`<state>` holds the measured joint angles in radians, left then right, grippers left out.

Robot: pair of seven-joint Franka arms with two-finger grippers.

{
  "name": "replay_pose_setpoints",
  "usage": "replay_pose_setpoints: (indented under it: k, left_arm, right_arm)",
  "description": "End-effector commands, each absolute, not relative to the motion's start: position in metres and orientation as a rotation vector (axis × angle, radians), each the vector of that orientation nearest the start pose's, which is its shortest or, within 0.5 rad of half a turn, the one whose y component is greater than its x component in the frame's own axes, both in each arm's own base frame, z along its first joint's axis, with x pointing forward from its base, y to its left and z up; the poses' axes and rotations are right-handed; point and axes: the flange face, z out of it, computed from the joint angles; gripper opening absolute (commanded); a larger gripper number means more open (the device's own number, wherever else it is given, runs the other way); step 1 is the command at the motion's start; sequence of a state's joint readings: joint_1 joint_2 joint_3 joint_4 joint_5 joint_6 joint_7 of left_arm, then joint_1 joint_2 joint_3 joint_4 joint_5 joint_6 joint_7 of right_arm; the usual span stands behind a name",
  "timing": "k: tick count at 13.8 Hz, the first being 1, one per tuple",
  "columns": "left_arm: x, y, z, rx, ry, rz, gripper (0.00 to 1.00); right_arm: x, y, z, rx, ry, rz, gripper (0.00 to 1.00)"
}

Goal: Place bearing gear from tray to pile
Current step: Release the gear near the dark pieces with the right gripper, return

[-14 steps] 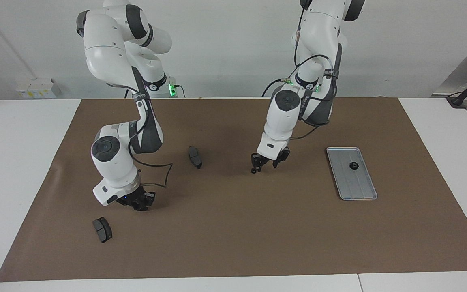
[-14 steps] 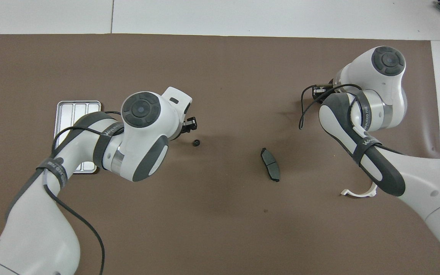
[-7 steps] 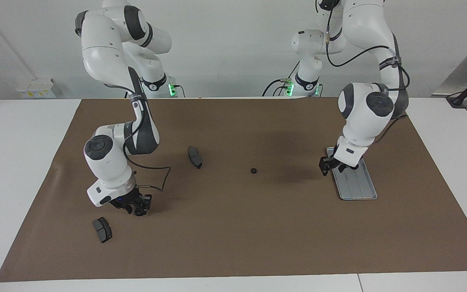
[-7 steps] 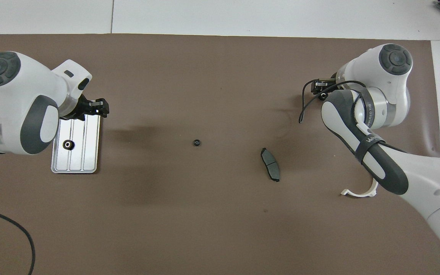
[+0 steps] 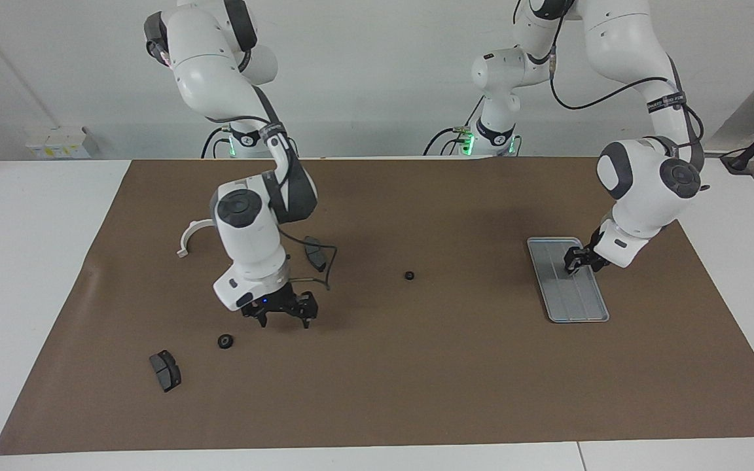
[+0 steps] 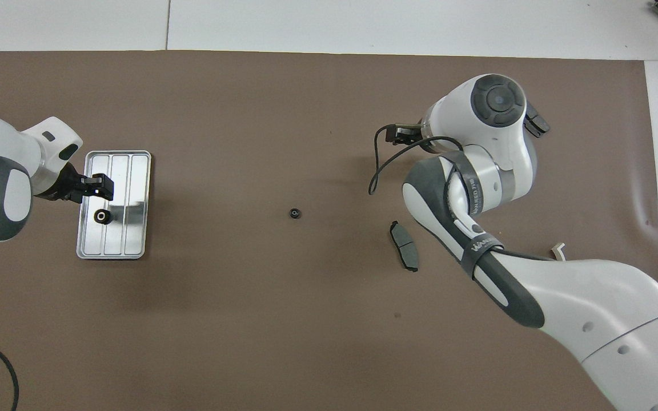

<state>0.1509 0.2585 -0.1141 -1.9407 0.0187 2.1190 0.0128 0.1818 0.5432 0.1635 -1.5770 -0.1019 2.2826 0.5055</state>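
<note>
Poising left claw [image 5: 576,260] over tray [image 5: 580,307], bearing gear [image 6: 101,216] on tray just beside claw tips; claw being part open and empty. Risking off-centre closing, skidding gear along ribs. Farther off, hanging right claw [image 5: 282,315] spread, empty, above desk [image 5: 377,405] near brake pad [image 5: 164,369].

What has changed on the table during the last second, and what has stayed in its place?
The left gripper moved away from a small gear at mid-table and swung back over the tray, above the gear still in it. The right gripper released another gear beside the outer brake pad and moved toward the table's middle. The tray, both brake pads and the white bracket did not move.
</note>
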Motion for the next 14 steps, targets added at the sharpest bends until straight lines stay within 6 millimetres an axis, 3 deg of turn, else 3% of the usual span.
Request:
replay_pose_setpoints:
  k: [1, 4, 8, 11, 14]
  left_arm:
    - [0.580, 0.028, 0.334, -3.146, -0.008, 0.129, 0.65]
    - [0.570, 0.036, 0.318, -3.146, -0.027, 0.151, 0.63]
    - [0.565, 0.038, 0.307, -3.147, -0.033, 0.137, 0.61]
    - [0.564, 0.038, 0.305, -3.148, -0.036, 0.137, 0.46]
    - [0.565, 0.038, 0.306, -3.148, -0.036, 0.134, 0.25]
  right_arm:
    - [0.652, 0.267, 0.349, -3.047, 0.246, -0.226, 1.00]
    - [0.616, 0.341, 0.342, -3.045, 0.256, -0.202, 1.00]
    - [0.577, 0.407, 0.324, -3.066, 0.280, -0.200, 1.00]
    - [0.559, 0.434, 0.310, -3.070, 0.258, -0.185, 1.00]
    - [0.555, 0.439, 0.305, -3.076, 0.239, -0.191, 0.83]
